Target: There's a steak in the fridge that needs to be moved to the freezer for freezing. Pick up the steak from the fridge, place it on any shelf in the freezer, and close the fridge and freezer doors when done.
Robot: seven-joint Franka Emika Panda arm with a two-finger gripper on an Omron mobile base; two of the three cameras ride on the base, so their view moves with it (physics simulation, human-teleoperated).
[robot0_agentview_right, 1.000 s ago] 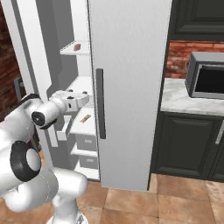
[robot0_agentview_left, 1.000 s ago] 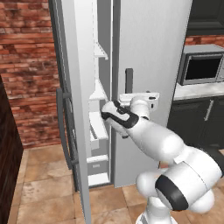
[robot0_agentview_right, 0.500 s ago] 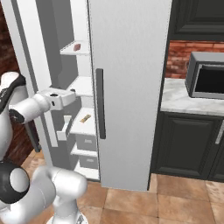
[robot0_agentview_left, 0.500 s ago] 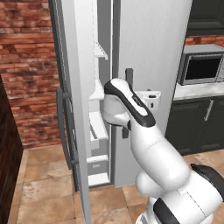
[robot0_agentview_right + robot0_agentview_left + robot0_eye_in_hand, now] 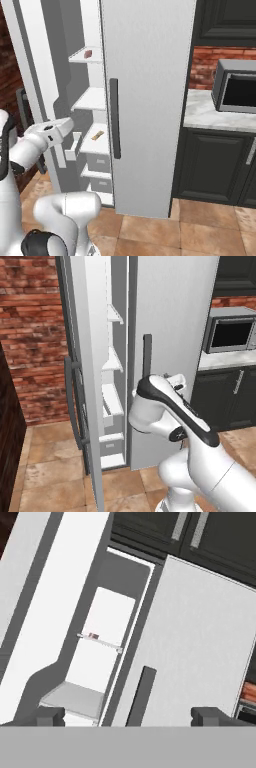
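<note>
The steak (image 5: 88, 53) is a small pink-red slab lying on an upper white shelf of the freezer (image 5: 82, 107), the narrow left section; the hand view shows the steak (image 5: 93, 635) far off. The freezer door (image 5: 30, 65) stands wide open. The fridge door (image 5: 150, 100) on the wider section is closed, with its dark bar handle (image 5: 115, 120) facing me. My gripper (image 5: 67, 124) hovers in front of the open freezer at mid height, apart from the shelves. In the hand view the gripper (image 5: 130, 717) is open with nothing between its fingertips (image 5: 50, 716).
A small tan-brown item (image 5: 96, 135) sits on a lower freezer shelf above white drawers (image 5: 97, 162). The open freezer door (image 5: 80, 381) and its handle (image 5: 72, 401) stand to my left. Right of the refrigerator are a microwave (image 5: 237, 92), counter (image 5: 210, 115) and dark cabinets (image 5: 210, 165).
My hand has drawn back from the freezer shelves toward the left, and the arm's elbow has swung down. The gripper stayed open. The steak and doors have not moved.
</note>
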